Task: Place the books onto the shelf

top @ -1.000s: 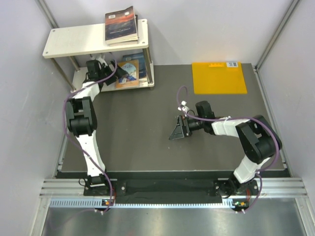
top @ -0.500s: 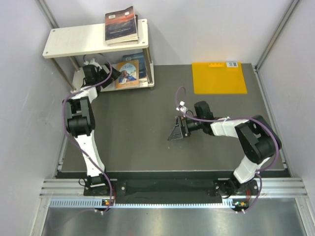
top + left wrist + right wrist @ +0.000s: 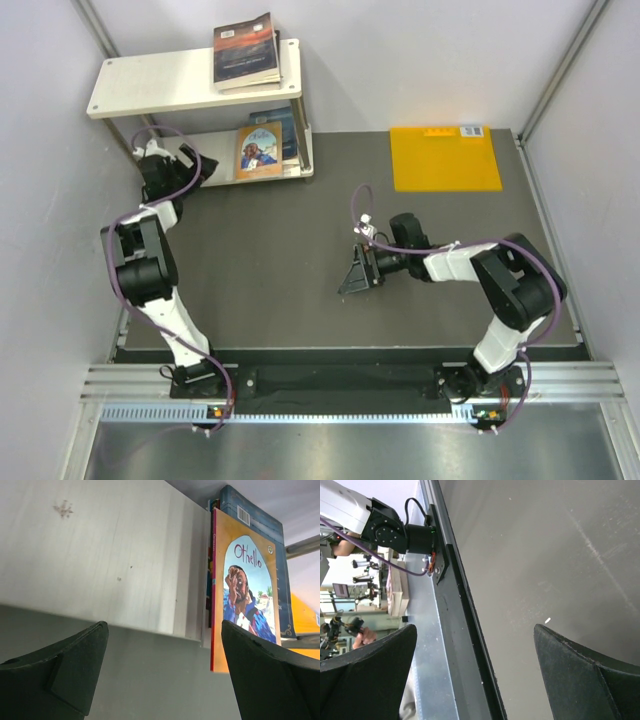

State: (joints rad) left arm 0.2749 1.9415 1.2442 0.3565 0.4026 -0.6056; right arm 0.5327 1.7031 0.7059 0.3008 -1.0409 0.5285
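Books (image 3: 259, 150) on shelf (image 3: 150, 86) sit right of left jaws; both pairs gape empty.

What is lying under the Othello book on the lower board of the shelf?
A dark blue book lies under the Othello book, showing only along two edges. Most of its cover is hidden, and whether another book lies between them cannot be told.

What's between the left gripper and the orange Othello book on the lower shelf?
Nothing but bare cream shelf board: in the left wrist view the open left gripper faces it, with the Othello book off to the right.
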